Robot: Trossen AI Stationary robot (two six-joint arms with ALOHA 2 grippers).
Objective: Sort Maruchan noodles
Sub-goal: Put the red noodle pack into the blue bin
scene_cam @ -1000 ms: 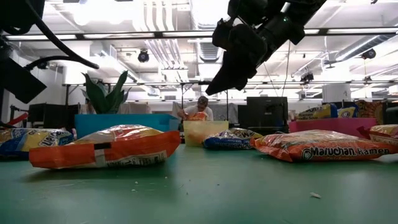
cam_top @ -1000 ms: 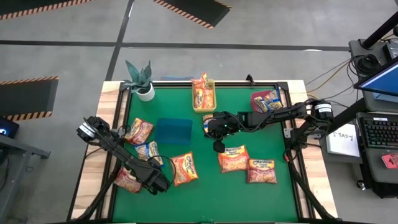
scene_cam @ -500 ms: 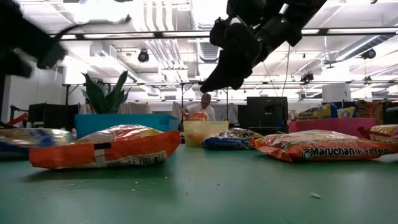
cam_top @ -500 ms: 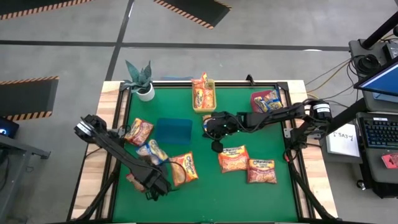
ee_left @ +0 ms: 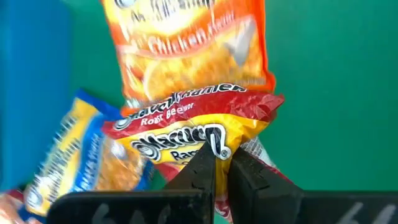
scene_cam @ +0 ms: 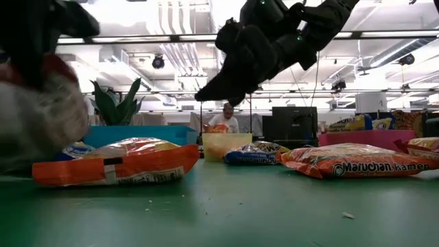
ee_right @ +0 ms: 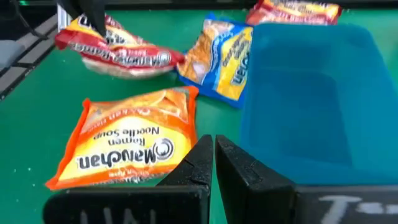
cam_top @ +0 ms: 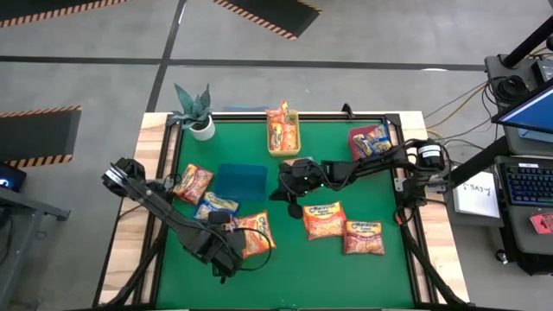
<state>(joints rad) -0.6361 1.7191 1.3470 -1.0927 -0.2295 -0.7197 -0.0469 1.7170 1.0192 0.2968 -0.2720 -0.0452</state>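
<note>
One crinkled red plastic packet (ee_left: 199, 134) in left claw (ee_left: 222, 163).

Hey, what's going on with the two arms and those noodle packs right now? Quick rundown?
Left gripper shut on a red Maruchan packet, near the table's left front. Right gripper shut, empty, over mid-table beside the blue bin. Orange packet lies between them.

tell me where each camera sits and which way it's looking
High view: above the table, looking straight down; both arms, left gripper, right gripper.
Low view: table height, looking level into the room; arms overhead.
Left wrist view: looks past shut fingers gripping the red packet.
Right wrist view: past shut, empty fingers at the blue bin.
Shared: the orange packet shows in both wrist views and from above.
</note>
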